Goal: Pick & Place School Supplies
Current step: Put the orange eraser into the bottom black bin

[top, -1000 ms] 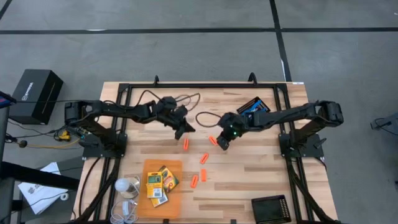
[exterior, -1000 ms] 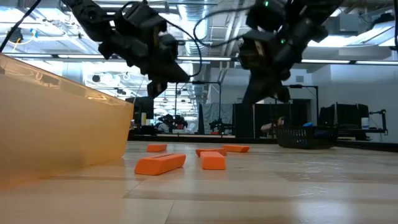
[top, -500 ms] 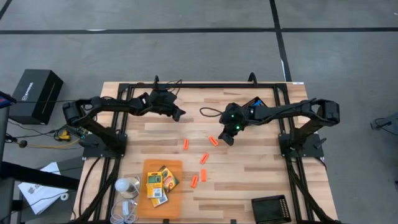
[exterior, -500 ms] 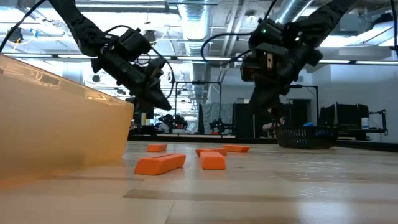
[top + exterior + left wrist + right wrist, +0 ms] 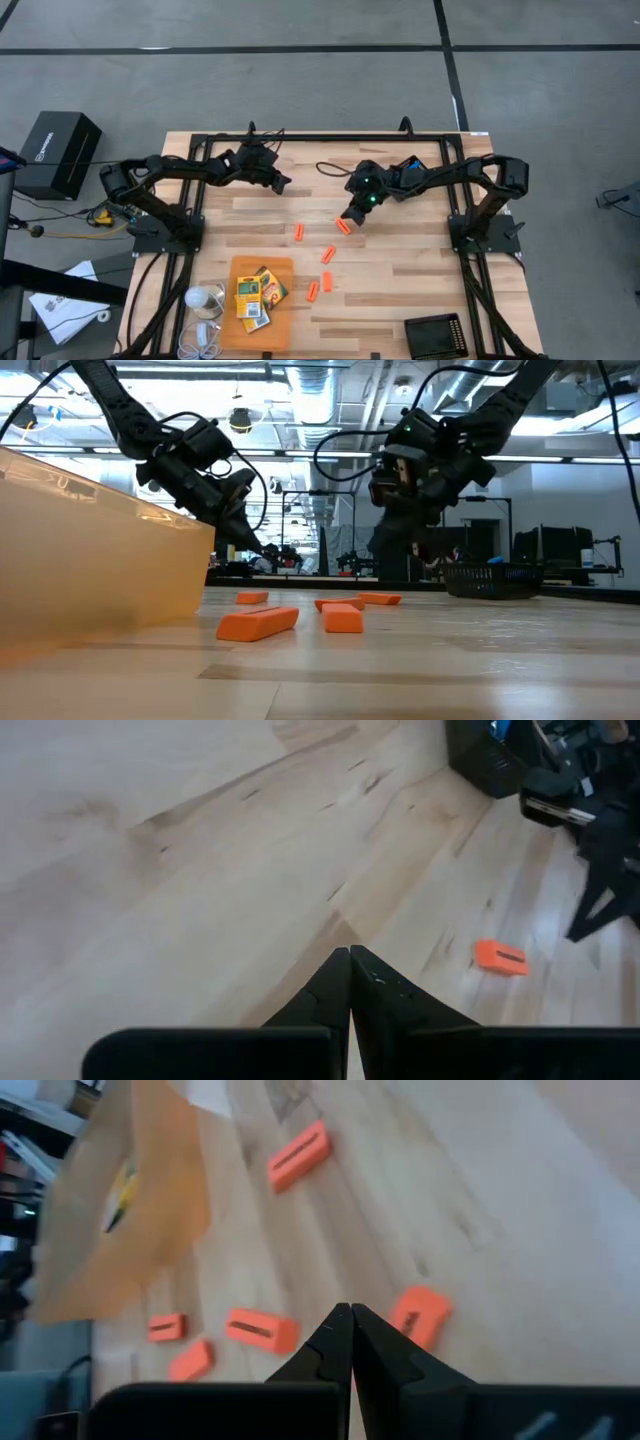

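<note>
High view: crayon boxes (image 5: 255,295) yellow-green, label writing unreadable.

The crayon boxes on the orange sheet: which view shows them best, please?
The high view: the crayon boxes lie in full sight on the orange sheet. The right wrist view catches only a yellow-green glimpse; the low and left wrist views show none.

Wooden table (image 5: 400,290): five orange sticks (image 5: 325,255) scattered mid-table, orange sheet (image 5: 245,268) with crayon boxes (image 5: 255,292), black trays (image 5: 437,336) at right corners.
</note>
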